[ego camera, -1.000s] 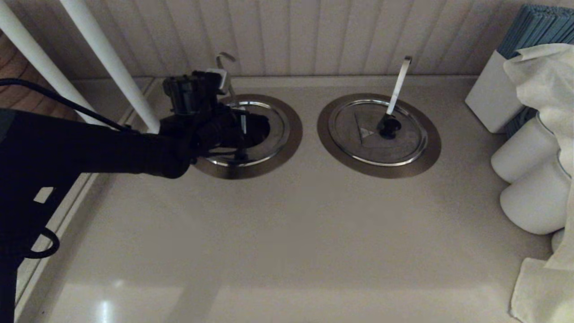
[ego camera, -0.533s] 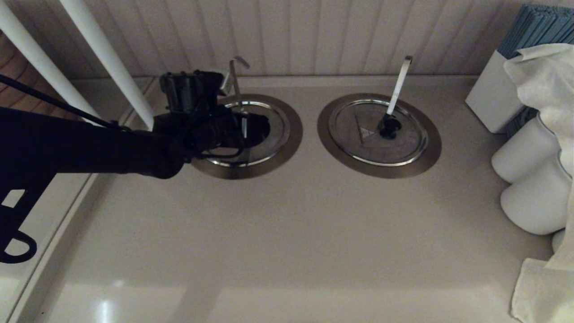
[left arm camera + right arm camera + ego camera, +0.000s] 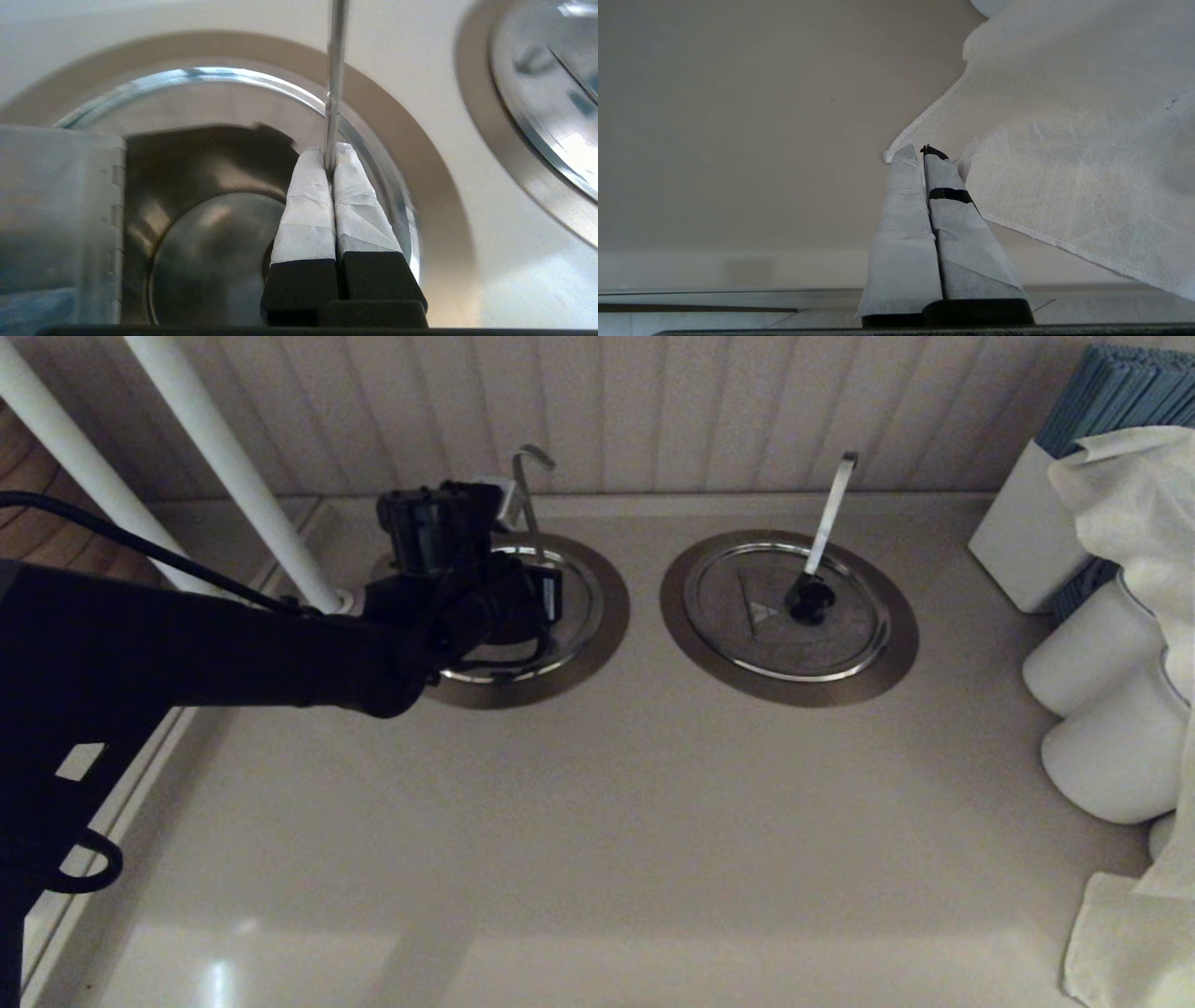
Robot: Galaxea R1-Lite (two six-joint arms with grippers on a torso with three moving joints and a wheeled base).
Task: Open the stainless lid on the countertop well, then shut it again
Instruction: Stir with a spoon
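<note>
Nearest me, the right tool [image 3: 924, 151] hangs idle over the bare tabletop [image 3: 597, 821] just beside a white cloth [image 3: 1064, 163], its fingers pressed together on nothing.

Further in, the left arm reaches across to the well [image 3: 611, 616] on the left. The left tool [image 3: 331, 151] sits low over it, its fingers [image 3: 308, 205] squeezed tight, with the slim handle [image 3: 335, 70] rising from between their tips, so it looks nipped on that handle, not on a knob. The well [image 3: 574, 607] is open, mostly under the arm. Only its bright right edge shows inside the flange. From the wrist I see dark steel within the ring.

My guess is that a hooked utensil is being moved in the open well by its handle. That is a thin, smooth rod, and it could swivel or slide in the pads. A firm pinch low on the rod and a slow, steady pull should serve best. Keeping the utensil clear of the sides would stop it scraping or catching the flange.

Beyond, to the right, the twin lid [image 3: 747, 644] lies shut, untouched, near the panelled wall [image 3: 653, 411].
</note>
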